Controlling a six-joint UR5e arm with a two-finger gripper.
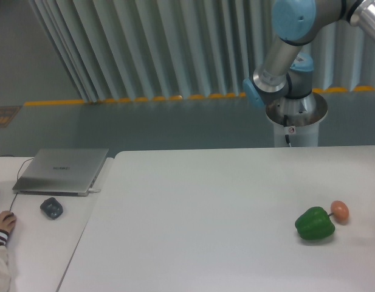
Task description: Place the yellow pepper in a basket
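yellow pepper, basket: neither in frame. gripper out of view, jaw state unknown; only ur5e arm (284,55) upper right. green pepper (315,224) touching small orange-pink fruit (340,210) lower right. locate target first; don't grab green one.

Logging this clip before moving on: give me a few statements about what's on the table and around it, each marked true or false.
1. A green pepper lies on the white table. True.
2. The small orange fruit lies on the pepper's left. False: it is on the pepper's right, close beside it.
3. A yellow pepper is on the table. False: none is in view.
4. The closed laptop lies on the left side desk. True.
5. The robot's fingers grip the green pepper. False: only the arm shows; its fingers are out of view.
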